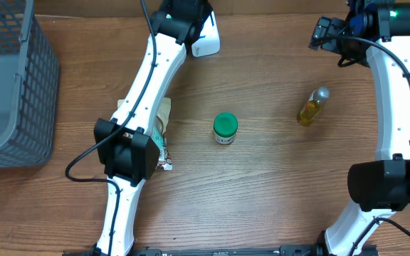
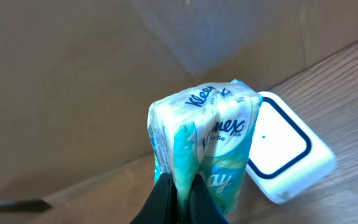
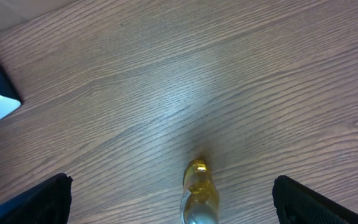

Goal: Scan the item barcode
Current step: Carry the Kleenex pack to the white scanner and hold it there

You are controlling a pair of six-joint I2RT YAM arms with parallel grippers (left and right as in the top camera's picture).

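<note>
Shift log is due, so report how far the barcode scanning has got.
Done: the left gripper has picked up the tissue pack and is shut on it. In hand: the pack is held up beside the white scanner; whether it has scanned cannot be told. Left: the yellow bottle and the green-lidded jar sit on the table, untouched, with the right gripper open above the bottle.

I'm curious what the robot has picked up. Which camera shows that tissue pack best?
The left wrist view: the tissue pack is in the middle of the frame, its Kleenex lettering readable, pinched in the left gripper. Overhead, the left arm hides it. The right wrist view misses it entirely.
</note>
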